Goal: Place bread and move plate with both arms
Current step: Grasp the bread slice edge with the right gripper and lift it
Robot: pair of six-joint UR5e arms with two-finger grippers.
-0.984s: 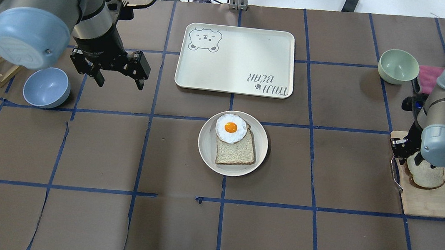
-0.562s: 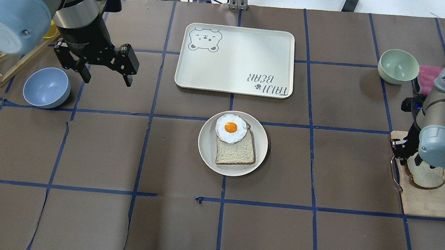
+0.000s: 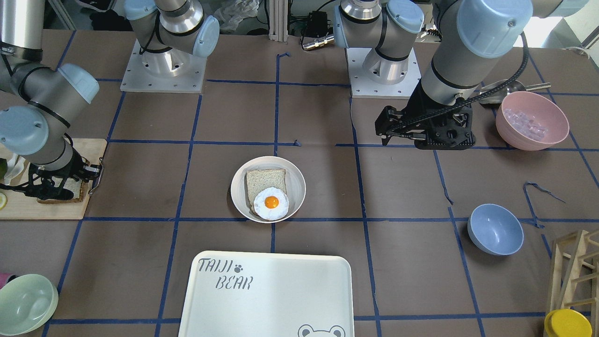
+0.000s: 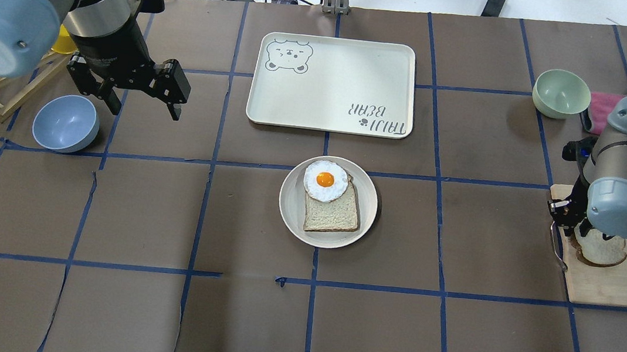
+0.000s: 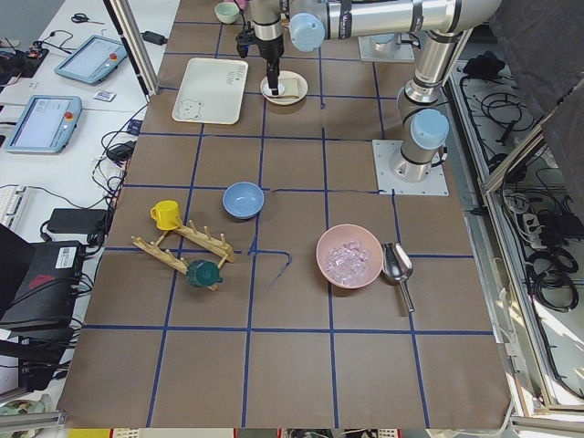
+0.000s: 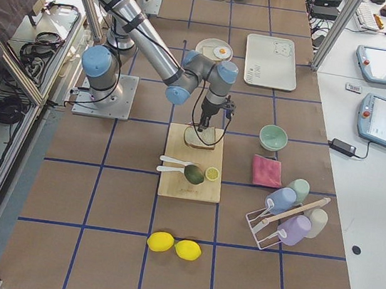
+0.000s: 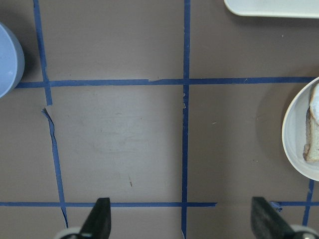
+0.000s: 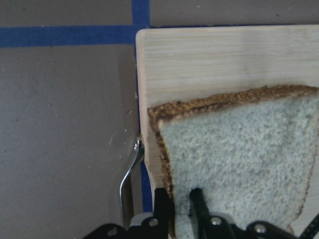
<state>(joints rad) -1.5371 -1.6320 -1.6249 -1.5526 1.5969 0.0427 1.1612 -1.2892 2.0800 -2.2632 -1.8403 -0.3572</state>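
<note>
The table (image 4: 138, 209) is covered in brown paper, marked into squares by blue tape that is torn and lifting in spots. The plate (image 4: 291, 212) sits near its middle, carrying a pale slice (image 4: 336, 211) with a fried egg (image 4: 325, 181) on it.

Just past the plate, on the side away from the robot, lies the "TAIJI BEAR" tray (image 4: 333, 84). Well to the robot's right of the plate is a wooden board (image 4: 620, 282), and the bread (image 8: 239, 164) lies on it, dark crust toward the board's corner. The right gripper (image 8: 179, 199) stands over that slice with its fingers narrow, one outside the crust and one on the crumb, closing on the edge.

Well to the robot's left of the plate and a little beyond it, the left gripper (image 4: 144, 111) hangs over bare paper, fingers spread wide and holding nothing. A blue bowl (image 4: 65, 123) sits farther left of the plate. A green bowl (image 4: 561, 93) sits beyond the plate on the right. A pink bowl (image 3: 532, 120) of clear pieces lies far left of the plate, nearer the robot.

Beyond the table's far edge, cables run over a white bench.
</note>
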